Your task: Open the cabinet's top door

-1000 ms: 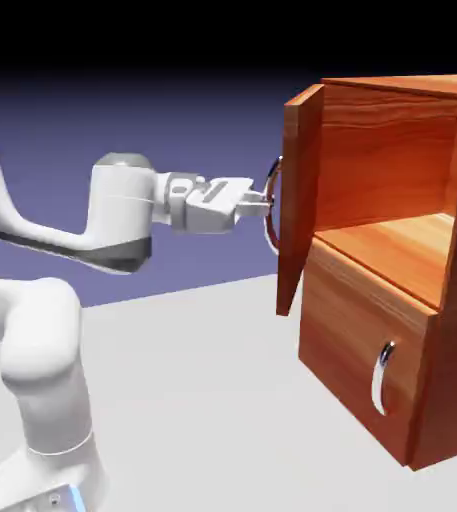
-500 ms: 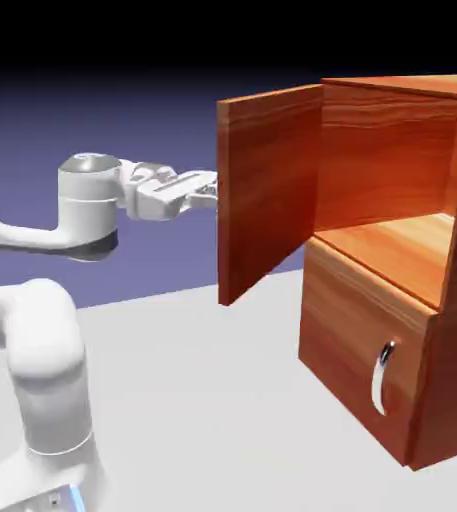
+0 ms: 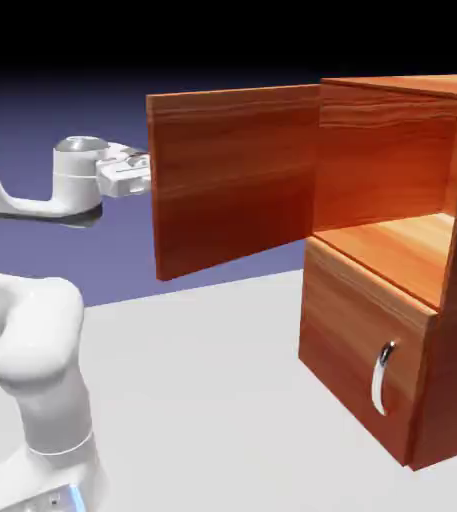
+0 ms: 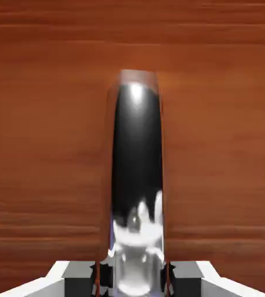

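The reddish-brown cabinet (image 3: 450, 330) stands at the exterior view's right. Its top door (image 3: 234, 175) hangs swung far out to the left, showing its inner face, and the upper compartment (image 3: 397, 190) lies open. My gripper (image 3: 139, 171) reaches behind the door's free edge, where the panel hides its fingertips. In the hand view the door's wood (image 4: 47, 145) fills the picture. The curved silver handle (image 4: 136, 168) runs up the middle, and my gripper (image 4: 135, 277) is shut on its lower end. One grey fingertip (image 4: 100, 274) presses against each side of it.
The lower door (image 3: 352, 340) is closed, with its own silver handle (image 3: 380, 378). The arm's thick white lower links (image 3: 42, 390) rise at the lower left. The grey table (image 3: 202, 400) stretches between the arm and the cabinet.
The top door has swung much farther open, its free edge sweeping to the exterior view's left. My gripper moved left and back with the handle, still shut on it.
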